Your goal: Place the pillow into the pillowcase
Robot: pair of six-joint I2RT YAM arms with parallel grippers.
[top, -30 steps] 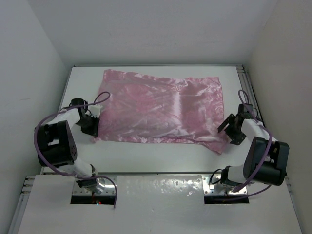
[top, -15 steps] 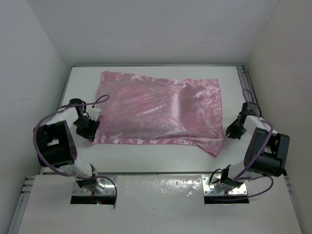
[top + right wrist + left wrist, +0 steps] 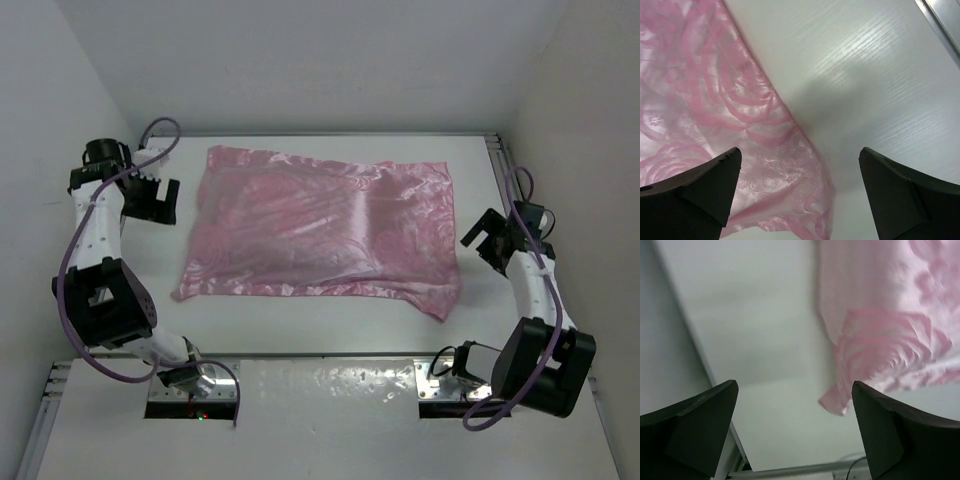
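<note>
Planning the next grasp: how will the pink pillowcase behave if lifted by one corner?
The pillowcase would probably flop and drape, since its edges ripple and wrinkle on the table. Its glossy sheen suggests it may slip from a pinch. The corner looks thin, so probably light there.

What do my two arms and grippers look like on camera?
Both the left arm and right arm have white links with bulky black joint housings and a purple cable looping alongside. The left gripper and right gripper are matte black, with plain wedge-shaped fingers.
</note>
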